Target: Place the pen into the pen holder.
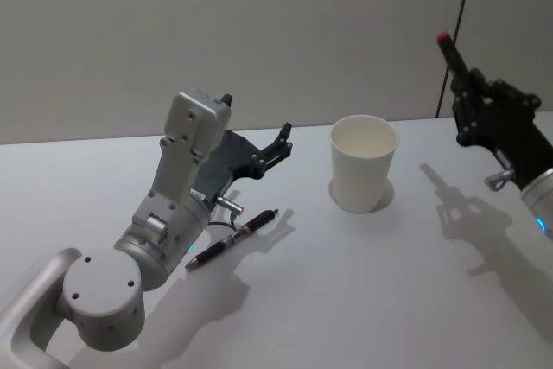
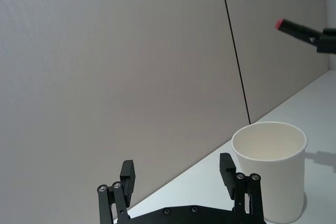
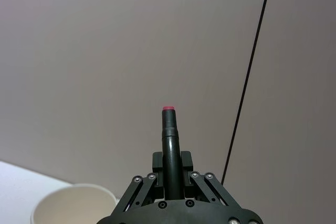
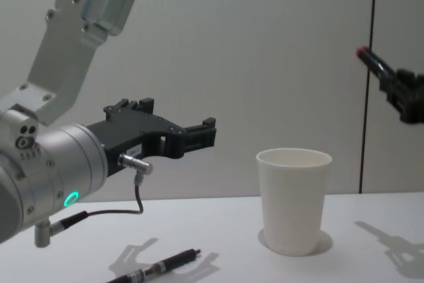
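Pen [image 3: 168, 129] clamped in right gripper [image 3: 171, 162]

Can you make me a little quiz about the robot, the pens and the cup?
1. True or false: the white cup has a pen inside it.
2. What holds the red-tipped pen? A) the left gripper B) the right gripper C) nothing
3. Fill the gap: the left gripper is open and holds nothing; the other pen lies on the ___.

Key: 1 false, the cup is empty. 2 B, raised to the right of the cup. 3 table.
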Tool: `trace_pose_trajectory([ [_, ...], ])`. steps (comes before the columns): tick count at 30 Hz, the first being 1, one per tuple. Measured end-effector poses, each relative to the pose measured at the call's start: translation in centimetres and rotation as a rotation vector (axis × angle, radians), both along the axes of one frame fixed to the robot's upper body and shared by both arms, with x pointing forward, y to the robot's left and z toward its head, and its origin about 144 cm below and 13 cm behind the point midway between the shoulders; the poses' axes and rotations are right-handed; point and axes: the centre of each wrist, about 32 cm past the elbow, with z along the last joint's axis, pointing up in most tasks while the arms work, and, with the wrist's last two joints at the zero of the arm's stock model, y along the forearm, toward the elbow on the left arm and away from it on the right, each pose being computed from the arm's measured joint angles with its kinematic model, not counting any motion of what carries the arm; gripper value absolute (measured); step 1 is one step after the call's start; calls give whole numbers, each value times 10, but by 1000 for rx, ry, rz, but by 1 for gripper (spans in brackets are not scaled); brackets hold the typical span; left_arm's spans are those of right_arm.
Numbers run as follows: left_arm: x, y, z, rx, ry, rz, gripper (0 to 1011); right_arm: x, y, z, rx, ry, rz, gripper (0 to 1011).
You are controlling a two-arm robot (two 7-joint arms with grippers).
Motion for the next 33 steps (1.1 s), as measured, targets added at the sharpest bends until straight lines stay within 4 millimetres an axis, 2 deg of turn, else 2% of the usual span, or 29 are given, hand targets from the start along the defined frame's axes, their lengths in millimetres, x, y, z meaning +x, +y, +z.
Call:
trace_pose_trajectory([
  [12,0,0,0,0,0,0,1001,27,10,6,39,-131,52,185],
  [33,0,0,0,0,0,0,1001,61,38,-8,51,-143,133,185],
])
